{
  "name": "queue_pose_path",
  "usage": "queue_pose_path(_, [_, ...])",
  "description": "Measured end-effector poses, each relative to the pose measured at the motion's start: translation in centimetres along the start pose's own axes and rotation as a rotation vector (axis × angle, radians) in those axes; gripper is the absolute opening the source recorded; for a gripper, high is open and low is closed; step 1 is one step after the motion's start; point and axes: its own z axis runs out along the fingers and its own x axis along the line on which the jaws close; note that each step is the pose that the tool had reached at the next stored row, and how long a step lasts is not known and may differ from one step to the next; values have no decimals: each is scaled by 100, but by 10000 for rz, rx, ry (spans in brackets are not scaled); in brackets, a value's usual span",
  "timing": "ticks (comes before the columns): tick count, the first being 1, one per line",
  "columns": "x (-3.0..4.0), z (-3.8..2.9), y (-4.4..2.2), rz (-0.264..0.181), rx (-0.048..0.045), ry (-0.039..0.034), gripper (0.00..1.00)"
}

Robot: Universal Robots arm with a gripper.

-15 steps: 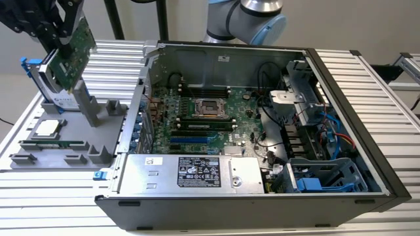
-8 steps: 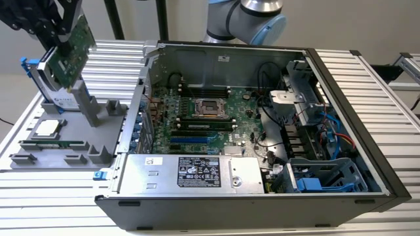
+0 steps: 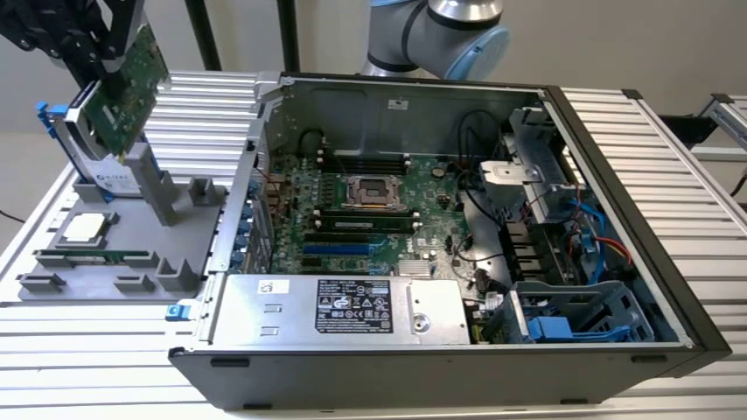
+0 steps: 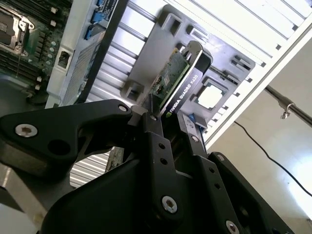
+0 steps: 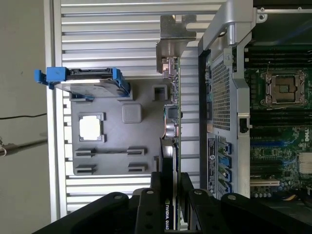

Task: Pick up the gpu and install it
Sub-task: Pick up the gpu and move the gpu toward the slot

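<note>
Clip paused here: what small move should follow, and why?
Probably carry the green circuit-board gpu toward the exterior view's right. The gripper is shut on it, and it hangs tilted above the grey holder tray, while the open black computer case with its motherboard lies on that side.

**Open from above, hemmed in at the sides**

The gpu (image 3: 131, 83), clamped in the gripper (image 4: 171, 127), hangs in free air over the grey tray (image 3: 192, 232) on the exterior view's left, just above an upright hard drive (image 3: 94, 171). The case's side wall (image 3: 247, 201) stands between tray and motherboard (image 3: 432, 236). The power supply (image 3: 338, 306) blocks the near edge, while the drive cage (image 3: 543, 157) and cables (image 3: 478, 188) crowd the exterior view's right. The expansion slots (image 3: 332, 249) lie uncovered.
</note>
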Motion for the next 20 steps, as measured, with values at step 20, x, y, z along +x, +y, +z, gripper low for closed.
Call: queue_pose_path(20, [-129,2,5,0,0,-2,0])
